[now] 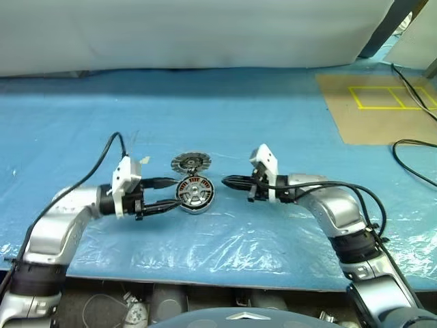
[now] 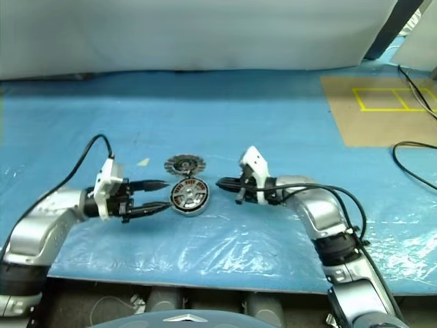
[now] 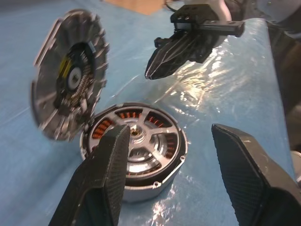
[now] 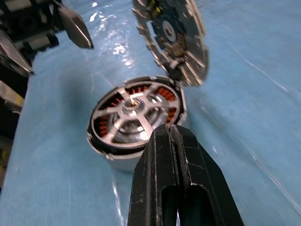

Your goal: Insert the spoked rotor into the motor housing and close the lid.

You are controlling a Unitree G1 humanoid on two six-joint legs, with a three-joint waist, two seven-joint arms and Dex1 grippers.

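Note:
The motor housing (image 1: 196, 195) lies flat on the blue table cover, copper windings visible inside its silver wall (image 3: 151, 186). The spoked rotor (image 4: 130, 111) sits inside it, silver spokes across the windings. The lid (image 1: 190, 162) stands tilted up at the housing's far edge, its ribbed face with dark centre (image 3: 70, 84) turned towards me. My left gripper (image 1: 175, 193) is open at the housing's left side, one finger (image 3: 108, 174) overlapping its rim in the left wrist view. My right gripper (image 1: 226, 181) is shut and empty, its tip just right of the housing and apart from it.
A crinkled clear plastic sheet (image 1: 225, 239) covers the blue cloth near the table's front edge. A brown board with yellow tape lines (image 1: 382, 102) lies at the far right, and a black cable (image 1: 413, 147) runs beside it. A white backdrop closes off the back.

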